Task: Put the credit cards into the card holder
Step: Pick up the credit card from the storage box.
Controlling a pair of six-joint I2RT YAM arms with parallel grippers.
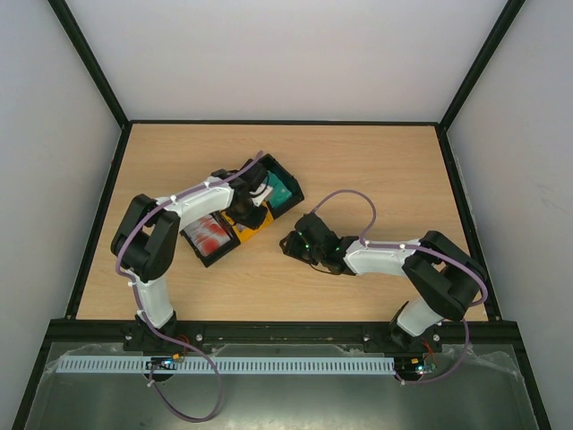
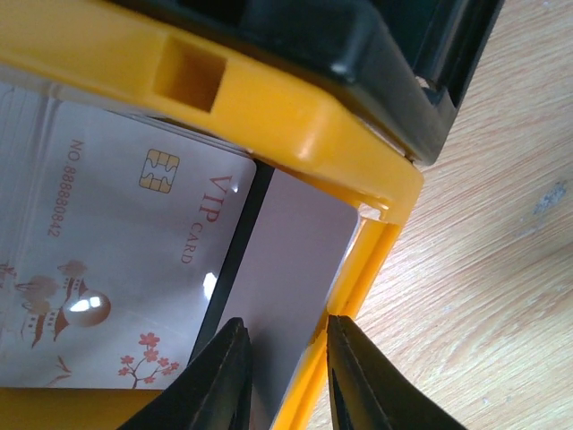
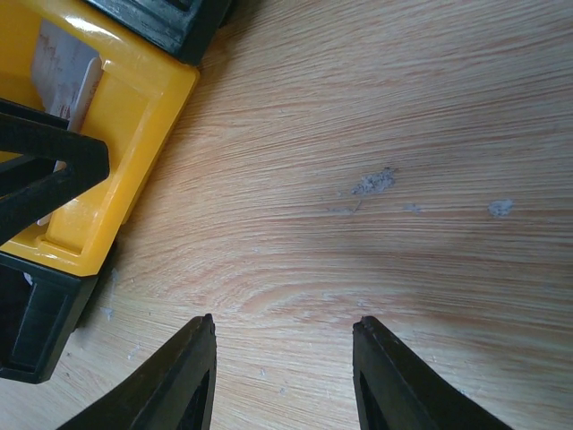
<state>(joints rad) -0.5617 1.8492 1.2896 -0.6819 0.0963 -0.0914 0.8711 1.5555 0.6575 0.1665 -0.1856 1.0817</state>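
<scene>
In the yellow tray (image 2: 295, 116) lies a pale credit card (image 2: 134, 242) printed "VIP CARD". Beside it, another pale card (image 2: 295, 242) with a black stripe leans against the tray's side wall. My left gripper (image 2: 285, 324) stands narrow, one fingertip on this leaning card and the other on the outside of the yellow wall. From above, that gripper (image 1: 253, 204) is down over the yellow tray (image 1: 251, 228). Red-and-white cards (image 1: 209, 235) and teal cards (image 1: 283, 190) fill two black trays. My right gripper (image 3: 285, 322) hangs open over bare wood, also seen from above (image 1: 291, 244). The card holder is made up of these trays.
The three trays sit in a diagonal row left of the table's middle. A black tray (image 2: 376, 54) butts against the yellow one. In the right wrist view the yellow tray (image 3: 134, 107) and a black tray corner (image 3: 36, 313) lie just left of my right fingers.
</scene>
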